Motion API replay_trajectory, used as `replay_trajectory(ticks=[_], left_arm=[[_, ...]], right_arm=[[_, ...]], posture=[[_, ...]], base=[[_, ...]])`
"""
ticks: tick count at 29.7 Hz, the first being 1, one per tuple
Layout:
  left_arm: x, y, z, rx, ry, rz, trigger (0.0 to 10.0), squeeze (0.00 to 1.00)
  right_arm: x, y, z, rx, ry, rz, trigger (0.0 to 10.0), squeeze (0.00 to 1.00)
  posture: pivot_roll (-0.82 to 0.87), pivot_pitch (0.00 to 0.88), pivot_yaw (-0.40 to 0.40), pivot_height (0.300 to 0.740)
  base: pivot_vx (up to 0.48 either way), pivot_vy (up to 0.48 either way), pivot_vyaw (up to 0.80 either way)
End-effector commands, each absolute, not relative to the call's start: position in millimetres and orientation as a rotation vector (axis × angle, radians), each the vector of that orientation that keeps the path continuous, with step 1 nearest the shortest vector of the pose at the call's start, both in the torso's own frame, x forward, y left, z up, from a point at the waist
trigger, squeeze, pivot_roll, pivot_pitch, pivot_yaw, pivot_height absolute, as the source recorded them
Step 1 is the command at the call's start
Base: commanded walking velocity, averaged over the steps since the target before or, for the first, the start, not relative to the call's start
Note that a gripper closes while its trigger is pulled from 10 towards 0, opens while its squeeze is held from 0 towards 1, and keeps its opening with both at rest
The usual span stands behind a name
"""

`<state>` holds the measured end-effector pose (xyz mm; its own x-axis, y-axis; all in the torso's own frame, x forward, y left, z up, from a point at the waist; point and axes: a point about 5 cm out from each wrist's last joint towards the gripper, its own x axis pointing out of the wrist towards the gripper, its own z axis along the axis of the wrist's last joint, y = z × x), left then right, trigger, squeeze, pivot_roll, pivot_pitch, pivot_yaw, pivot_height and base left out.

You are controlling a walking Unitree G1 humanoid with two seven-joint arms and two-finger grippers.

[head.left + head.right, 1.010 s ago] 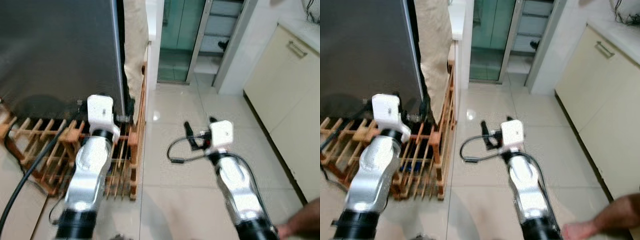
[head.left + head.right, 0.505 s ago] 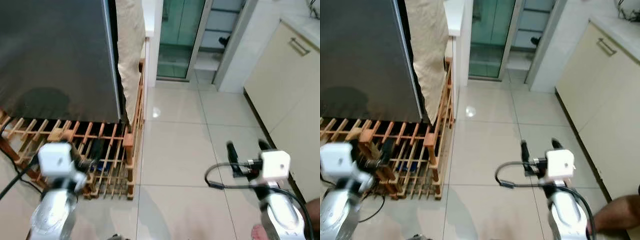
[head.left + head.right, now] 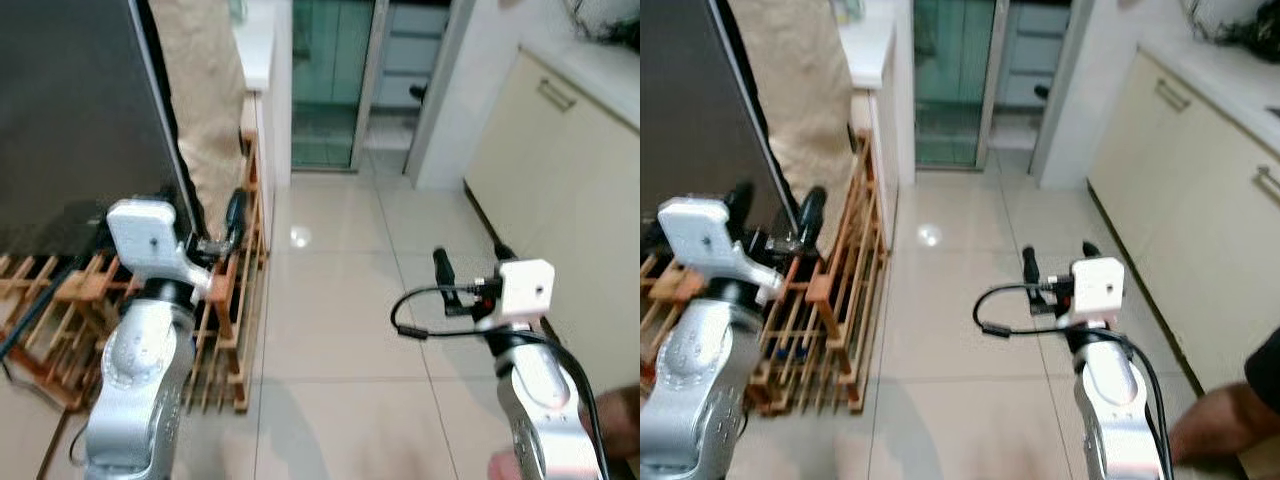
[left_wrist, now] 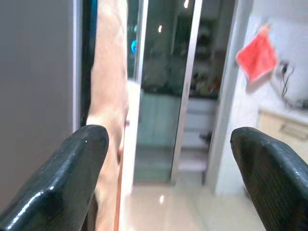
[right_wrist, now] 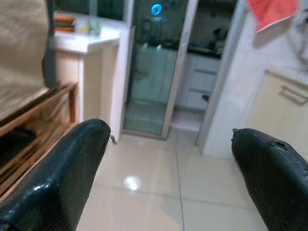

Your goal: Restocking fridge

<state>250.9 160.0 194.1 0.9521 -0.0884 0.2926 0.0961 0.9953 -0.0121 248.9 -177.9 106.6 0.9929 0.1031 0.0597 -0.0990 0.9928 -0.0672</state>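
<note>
Fridge [image 3: 70,110] door shut. Left gripper [image 4: 163,178] and right gripper [image 5: 168,168] spread, empty. Handle probably out of frame; square up first.

The fridge [image 3: 70,110] is cut off by the top and left edges of the left eye view, so its handle and full height cannot be seen. The left arm [image 3: 140,350] hides part of the wooden rack [image 3: 225,300] beneath it, and what the rack holds is too dark to tell. A person's limb [image 3: 1215,425] shows at the lower right corner, cut by the edge. The beige cloth [image 3: 205,100] runs off the top. In the left wrist view, the red cloth [image 4: 257,54] at the upper right is blurred.
</note>
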Motion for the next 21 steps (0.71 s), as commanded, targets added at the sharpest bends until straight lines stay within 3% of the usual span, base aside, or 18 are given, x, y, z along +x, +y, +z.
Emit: replay_trajectory(ticks=[1,7,13,21], left_arm=[[252.4,168.0,185.3,-0.010,-0.247,-0.053,10.0,0.00],[279.1,175.4,181.6,-0.004,-0.175,0.064,10.0,0.00],[287.3,166.1,182.1,-0.008,-0.173,0.021,10.0,0.00],[296.6,172.2,194.8,0.039,-0.211,0.079,10.0,0.00]], right_arm=[[254.2,-170.2,108.9,-0.062,-0.074,0.130,10.0,0.29],[266.7,-161.3,110.7,-0.088,-0.085,0.171,10.0,0.30],[270.6,-162.7,109.0,-0.080,-0.079,0.149,10.0,0.29],[268.6,-158.0,104.0,-0.073,-0.079,0.154,10.0,0.26]], posture=[[-0.06,0.000,-0.045,0.740],[-0.05,0.000,-0.048,0.740],[-0.06,0.000,-0.040,0.740],[-0.07,0.000,-0.025,0.740]], base=[[0.379,-0.292,0.00],[0.452,-0.044,0.17],[0.480,0.000,0.31],[0.000,0.000,0.00]])
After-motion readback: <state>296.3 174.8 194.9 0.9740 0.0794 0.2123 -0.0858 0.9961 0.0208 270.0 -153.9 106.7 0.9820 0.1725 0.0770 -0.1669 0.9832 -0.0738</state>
